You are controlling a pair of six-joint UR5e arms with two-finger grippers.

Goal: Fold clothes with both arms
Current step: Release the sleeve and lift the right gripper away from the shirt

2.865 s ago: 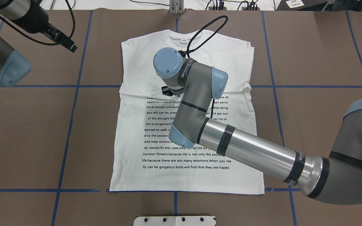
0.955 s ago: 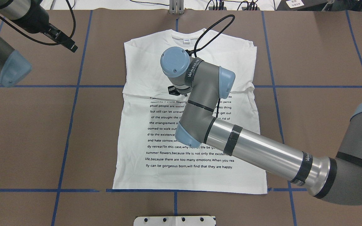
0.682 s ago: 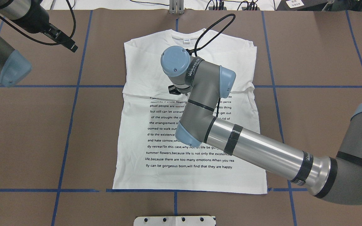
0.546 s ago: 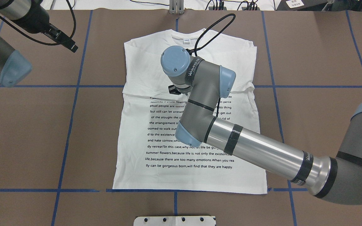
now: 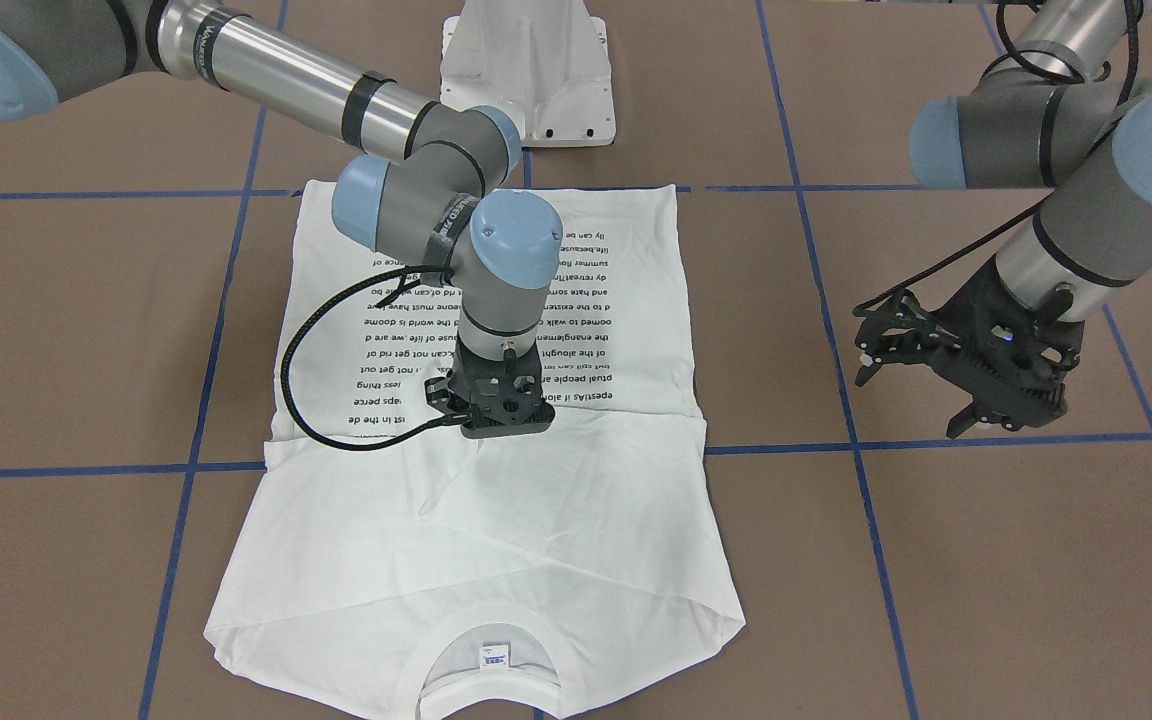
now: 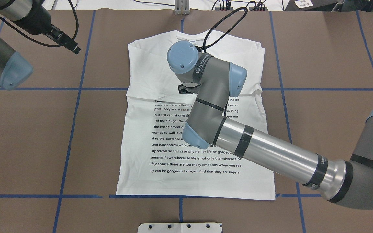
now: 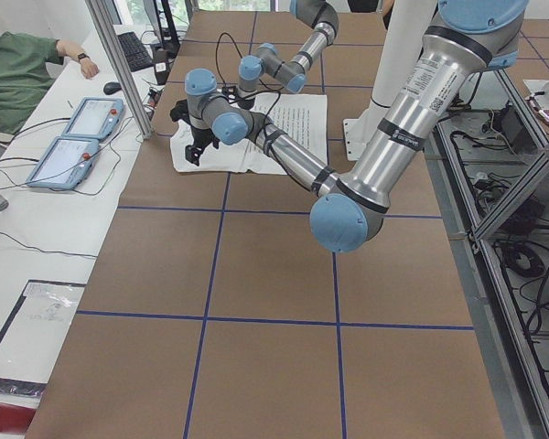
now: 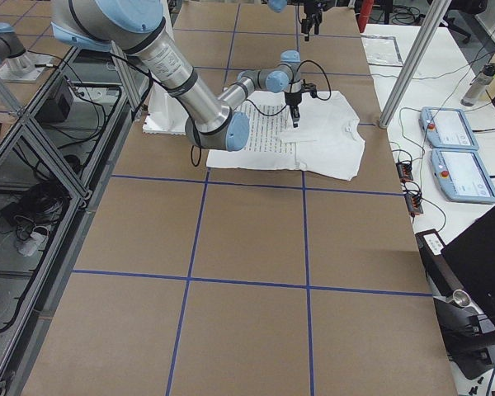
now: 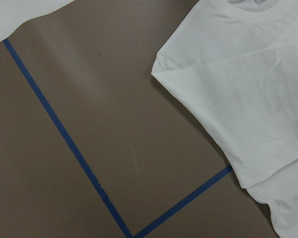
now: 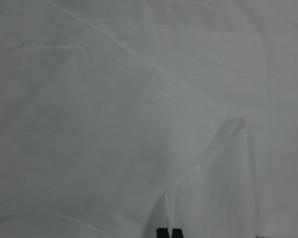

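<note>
The white T-shirt [image 6: 147, 71] lies flat mid-table, printed text up, collar and label [image 5: 496, 657] at the far edge, both sleeves folded in across the chest. My right gripper [image 5: 501, 430] points straight down over the chest, at the top of the text block. In the right wrist view its fingertips [image 10: 162, 233] pinch a fold of the cloth [image 10: 114, 124]. My left gripper [image 5: 911, 400] is open and empty above bare table, off the shirt's side [image 6: 75, 49]. The left wrist view shows mostly bare table, and the shirt's shoulder corner [image 9: 248, 79].
Brown table paper carries a blue tape grid [image 6: 76, 89]. The white pedestal base [image 5: 526, 70] stands at the near edge. The right arm's cable [image 5: 286, 370] loops over the shirt. Control pendants [image 8: 450, 128] and a seated person [image 7: 18, 73] are beyond the far edge.
The shirt slid slightly right with the right gripper earlier. In the last half second the right wrist rose and moved a little toward the collar. The left arm has not moved.
</note>
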